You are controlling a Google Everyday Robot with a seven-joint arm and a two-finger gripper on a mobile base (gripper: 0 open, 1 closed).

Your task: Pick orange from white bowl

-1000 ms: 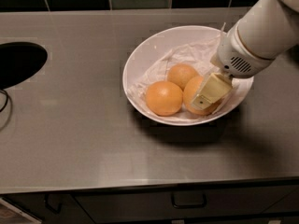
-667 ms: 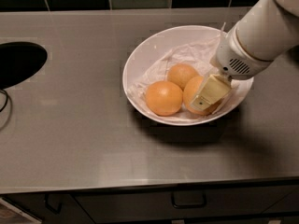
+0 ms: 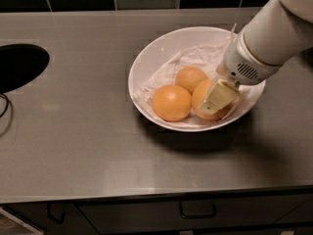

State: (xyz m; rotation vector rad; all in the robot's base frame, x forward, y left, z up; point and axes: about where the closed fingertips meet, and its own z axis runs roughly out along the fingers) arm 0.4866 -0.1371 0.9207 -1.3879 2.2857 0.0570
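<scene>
Steel counter [image 3: 88, 146]: grey, brushed, with dark tiles [image 3: 146, 1] along its back edge and a drawer handle [image 3: 197, 210] below its front edge.
White bowl [image 3: 142, 58]: wide and shallow, standing on the counter right of centre, lined with crumpled white paper [image 3: 195, 58].
Orange [image 3: 203, 96]: in the bowl, at the right of the three fruits, paler and yellower than the others, its right half hidden by the gripper.
Deeper-orange fruit [image 3: 171, 103]: at the front left of the bowl, just beside the orange.
Smallest fruit [image 3: 190, 77]: behind the other two, touching or nearly touching both.
Gripper [image 3: 219, 98]: down inside the bowl, its pale yellowish end lying against the right side of the orange.
Grip: cannot tell whether it is clamped on the orange or apart.
Arm [image 3: 266, 43]: white, reaching in from the upper right over the bowl's far rim.
Dark opening [image 3: 19, 65]: a round hole in the counter at the far left, well apart from the bowl, with a thin cable [image 3: 4, 106] below it.
</scene>
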